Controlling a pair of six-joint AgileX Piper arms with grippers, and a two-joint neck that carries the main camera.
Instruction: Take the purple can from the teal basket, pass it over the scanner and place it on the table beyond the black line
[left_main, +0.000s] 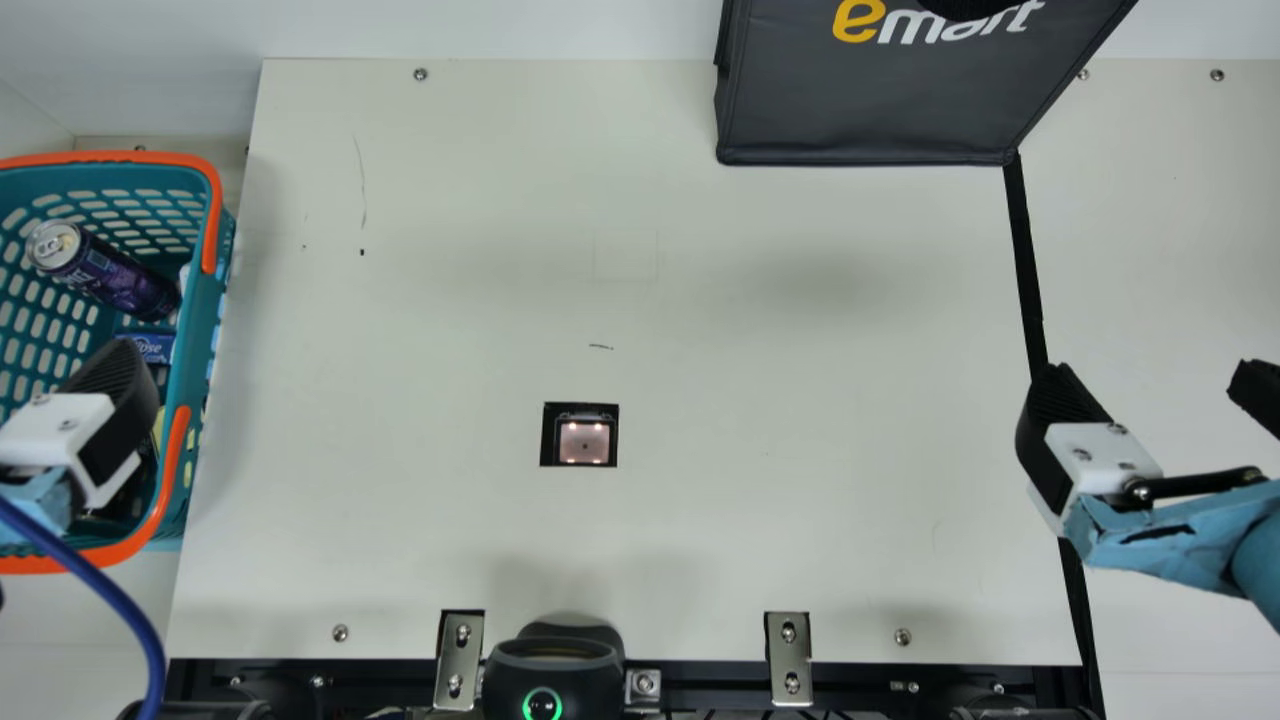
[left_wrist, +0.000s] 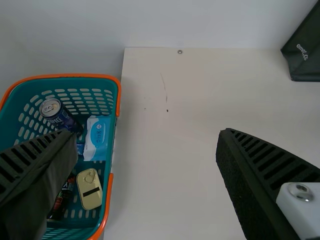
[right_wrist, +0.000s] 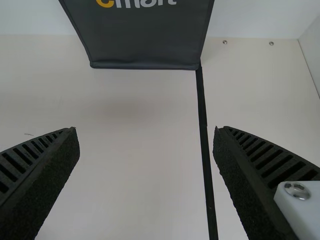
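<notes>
The purple can (left_main: 118, 282) leans in the far part of the teal basket (left_main: 201, 320), on my left. My left gripper (left_main: 115, 390) hovers above the basket's near part, fingers wide apart, gripping nothing. The scanner (left_main: 584, 440) sits mid-table. Well to the right, my right gripper (left_main: 1155, 385) hangs by the black line (left_main: 1028, 270), spread wide and empty.

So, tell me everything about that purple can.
The purple can looks like metal, with pale print, a silver lid and a pull tab. It leans, lid end raised, inside the teal basket, its lower end near a blue-and-white packet; whether they touch I can't tell. Nothing grips it.
</notes>
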